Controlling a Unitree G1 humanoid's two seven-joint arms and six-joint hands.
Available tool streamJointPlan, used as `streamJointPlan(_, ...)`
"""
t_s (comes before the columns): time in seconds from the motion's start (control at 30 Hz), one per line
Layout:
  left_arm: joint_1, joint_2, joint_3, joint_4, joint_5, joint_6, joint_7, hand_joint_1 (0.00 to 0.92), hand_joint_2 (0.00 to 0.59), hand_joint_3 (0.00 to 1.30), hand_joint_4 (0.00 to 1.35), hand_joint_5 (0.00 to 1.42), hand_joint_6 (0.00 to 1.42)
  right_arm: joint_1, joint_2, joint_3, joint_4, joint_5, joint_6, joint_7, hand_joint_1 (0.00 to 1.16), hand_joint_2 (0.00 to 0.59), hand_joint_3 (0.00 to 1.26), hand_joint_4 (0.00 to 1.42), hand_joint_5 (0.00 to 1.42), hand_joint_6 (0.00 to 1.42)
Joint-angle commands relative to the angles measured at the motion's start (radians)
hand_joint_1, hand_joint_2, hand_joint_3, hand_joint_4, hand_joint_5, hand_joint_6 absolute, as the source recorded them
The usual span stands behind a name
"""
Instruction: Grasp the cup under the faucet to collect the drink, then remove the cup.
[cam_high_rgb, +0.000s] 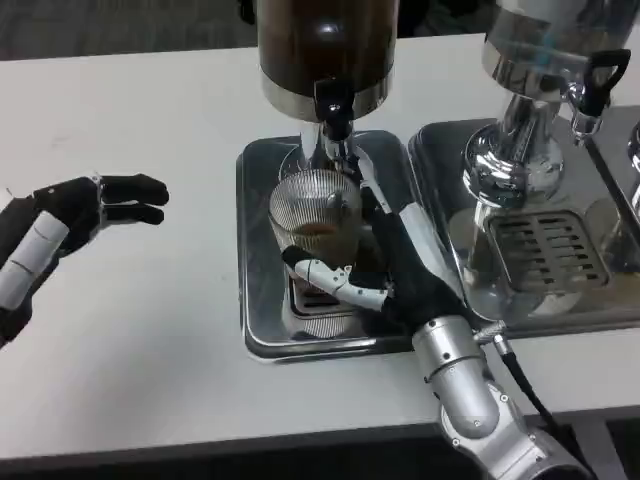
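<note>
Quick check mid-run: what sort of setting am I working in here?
Probably a self-serve drink station: two beverage dispensers, one with dark drink and one beside it, stand on metal drip trays on a white table. The right hand holds a ribbed glass cup under the faucet.

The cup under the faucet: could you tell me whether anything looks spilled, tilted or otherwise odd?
Nothing stands out. The ribbed glass cup stands upright under the faucet on the drip tray, partly filled with brown drink, held by the right hand. No spill is visible.

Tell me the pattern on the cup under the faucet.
Clear glass cup with fine vertical ribbing, brownish drink inside; seen in the head view.
</note>
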Motion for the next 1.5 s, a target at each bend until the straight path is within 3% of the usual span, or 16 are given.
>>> streamJointPlan(0.03,0.024,0.015,0.008,0.003,0.009,0.013,0.008,0.0,0.104,0.46,0.35,0.36,0.24,0.025,0.038,0.023,0.039,-0.026,0.005,-0.06,0.7,0.207,0.14,0.29,0.4,0.68)
streamJointPlan(0.3,0.04,0.012,0.006,-0.009,0.009,0.016,0.013,0.0,0.104,0.46,0.37,0.38,0.25,0.031,0.081,0.019,0.096,-0.032,-0.053,-0.234,0.77,0.203,0.31,0.52,0.71,1.1)
streamJointPlan(0.53,0.048,0.015,0.007,-0.006,0.01,0.017,0.016,0.0,0.104,0.47,0.38,0.39,0.26,0.032,0.089,0.02,0.13,-0.039,-0.081,-0.302,0.81,0.201,0.39,0.65,0.84,1.25)
streamJointPlan(1.1,0.044,0.009,-0.002,0.0,0.013,0.012,0.014,0.0,0.113,0.47,0.41,0.41,0.28,0.061,0.074,0.038,0.098,-0.124,-0.113,-0.511,0.83,0.212,0.52,0.78,1.0,1.38)
streamJointPlan(1.5,0.028,0.003,-0.02,0.012,0.021,0.014,0.007,0.0,0.118,0.47,0.41,0.41,0.28,0.113,0.044,0.039,-0.013,-0.143,-0.158,-0.607,0.86,0.189,0.61,0.85,1.09,1.42)
